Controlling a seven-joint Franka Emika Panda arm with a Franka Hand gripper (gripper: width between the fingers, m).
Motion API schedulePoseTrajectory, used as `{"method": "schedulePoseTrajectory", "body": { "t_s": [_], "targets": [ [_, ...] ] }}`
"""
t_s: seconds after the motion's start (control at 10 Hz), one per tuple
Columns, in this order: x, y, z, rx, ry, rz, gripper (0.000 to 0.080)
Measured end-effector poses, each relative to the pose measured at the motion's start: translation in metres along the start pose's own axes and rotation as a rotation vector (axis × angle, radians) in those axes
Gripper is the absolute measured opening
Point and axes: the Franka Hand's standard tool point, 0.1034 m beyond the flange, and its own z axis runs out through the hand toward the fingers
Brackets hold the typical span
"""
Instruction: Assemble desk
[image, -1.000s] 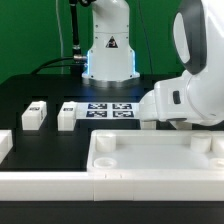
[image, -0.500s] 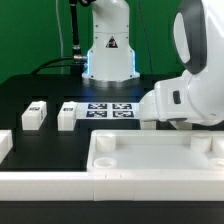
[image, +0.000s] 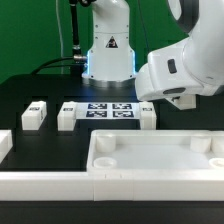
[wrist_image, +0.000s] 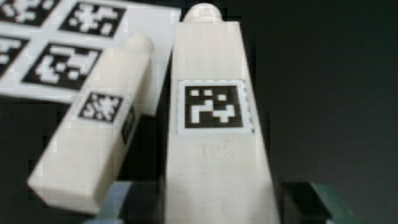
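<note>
The desk top (image: 160, 140), a white tray with a raised rim and corner sockets, lies at the front of the exterior view. Two tagged white legs (image: 33, 115) (image: 68, 114) stand left of the marker board, and a third leg (image: 147, 113) stands right of it. In the wrist view a long white leg (wrist_image: 214, 110) with a square tag runs between my fingers (wrist_image: 130, 200), and my gripper (wrist_image: 222, 208) is shut on it. Another leg (wrist_image: 98, 130) lies beside it, apart. In the exterior view my gripper (image: 181, 100) hangs under the white wrist, which hides all but the end of the held leg.
The marker board (image: 110, 109) (wrist_image: 63, 40) lies flat on the black table behind the desk top. A long white rail (image: 45, 185) runs along the front edge. The robot base (image: 108, 50) stands at the back.
The arm has risen, uncovering the leg right of the marker board. The jaws keep the same width.
</note>
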Motion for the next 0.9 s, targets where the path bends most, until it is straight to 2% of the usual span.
{"method": "schedulePoseTrajectory", "body": {
  "t_s": [0.1, 0.2, 0.3, 0.4, 0.5, 0.6, 0.7, 0.9],
  "targets": [
    [0.005, -0.001, -0.009, -0.005, 0.114, 0.001, 0.0291],
    [0.0, -0.001, -0.01, -0.011, 0.163, 0.001, 0.0291],
    [-0.005, -0.003, -0.031, -0.017, 0.207, -0.029, 0.0291],
    [-0.016, -0.002, -0.067, -0.025, 0.277, -0.077, 0.0291],
    [-0.022, -0.003, -0.088, -0.026, 0.337, -0.077, 0.0291],
    [-0.021, -0.005, -0.089, -0.03, 0.377, -0.071, 0.0291],
    [-0.013, -0.004, -0.091, -0.035, 0.469, -0.072, 0.0291],
    [-0.014, -0.002, -0.093, -0.046, 0.586, -0.066, 0.0291]
  ]
}}
